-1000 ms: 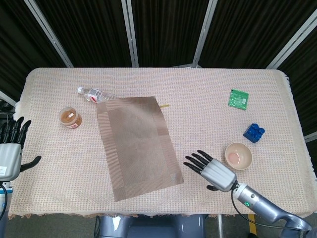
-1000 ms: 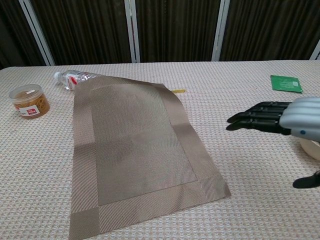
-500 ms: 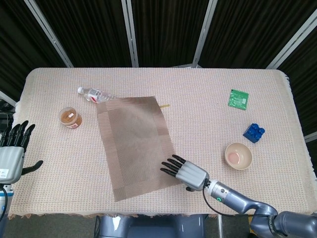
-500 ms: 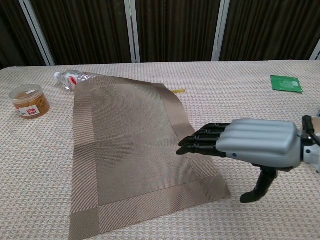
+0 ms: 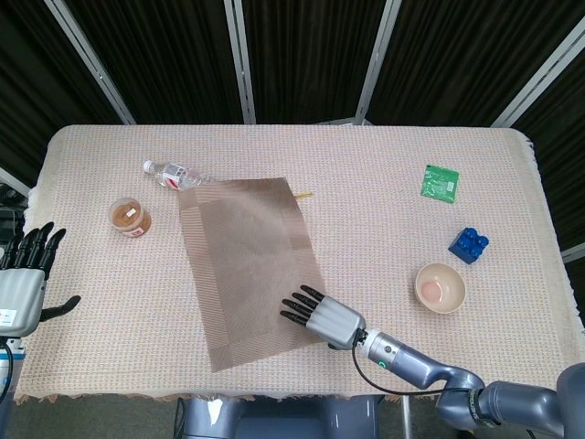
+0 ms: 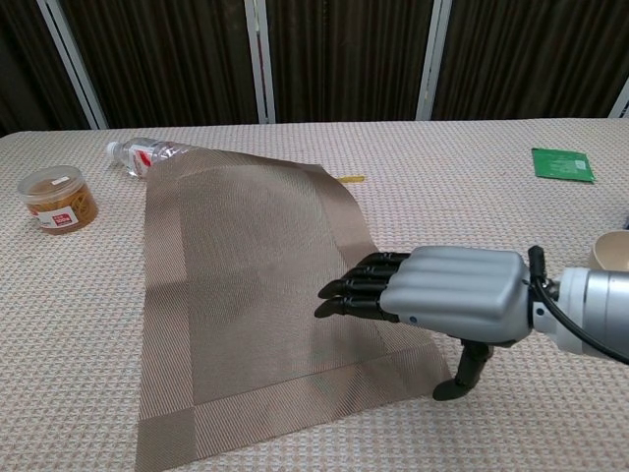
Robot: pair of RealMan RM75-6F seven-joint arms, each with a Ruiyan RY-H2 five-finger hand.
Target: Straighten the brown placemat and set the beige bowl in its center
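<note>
Chest view — right hand (image 6: 447, 295) flat, palm down, fingers extended over brown placemat (image 6: 246, 285) near corner, holding nothing.

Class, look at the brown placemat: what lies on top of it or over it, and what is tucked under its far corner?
Over the brown placemat spreads the right hand, near its front corner; contact is unclear. Its far-left corner overlaps a plastic bottle, hiding the bottle's base.

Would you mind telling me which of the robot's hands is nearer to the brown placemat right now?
The right hand: it is over the near right corner of the brown placemat, fingers extended across it. The left hand is off at the table's left edge, well clear of the mat.
</note>
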